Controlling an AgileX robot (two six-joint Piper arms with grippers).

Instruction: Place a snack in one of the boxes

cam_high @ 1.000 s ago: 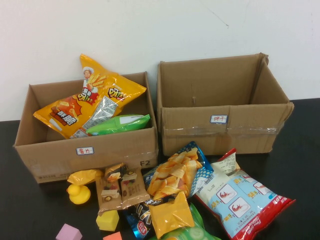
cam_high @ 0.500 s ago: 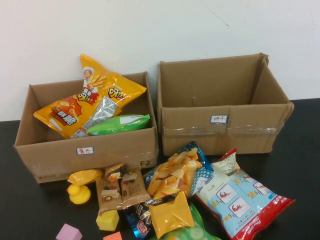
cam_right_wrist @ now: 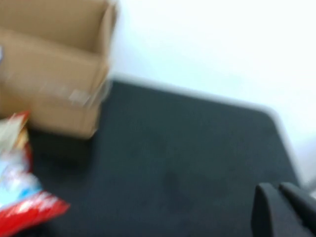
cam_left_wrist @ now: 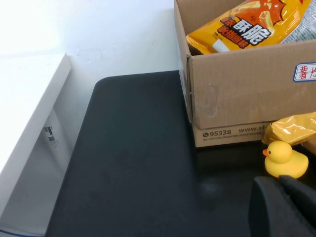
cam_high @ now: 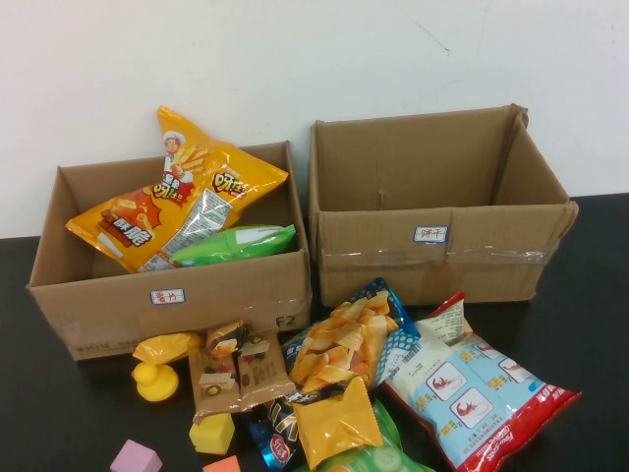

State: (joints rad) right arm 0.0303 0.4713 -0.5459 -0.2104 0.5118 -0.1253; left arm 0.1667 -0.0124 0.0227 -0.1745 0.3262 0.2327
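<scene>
The left box point(cam_high: 167, 295) holds an orange chip bag point(cam_high: 177, 197) and a green bag point(cam_high: 231, 244). The right box point(cam_high: 432, 236) looks empty. Loose snacks lie in front: a blue and orange chip bag point(cam_high: 349, 339), a white and red shrimp bag point(cam_high: 472, 388), a brown packet point(cam_high: 236, 369) and an orange packet point(cam_high: 334, 421). Neither arm shows in the high view. My left gripper point(cam_left_wrist: 276, 181) is shut and empty, well above the table near the left box point(cam_left_wrist: 237, 94). My right gripper point(cam_right_wrist: 273, 188) is shut and empty over bare table, right of the right box point(cam_right_wrist: 54, 74).
A yellow duck point(cam_high: 155, 381) stands in front of the left box, also in the left wrist view point(cam_left_wrist: 284, 158). A yellow block point(cam_high: 213, 433), a purple block point(cam_high: 135, 458) and an orange block point(cam_high: 222, 465) lie at the front edge. A white wall rises behind the boxes.
</scene>
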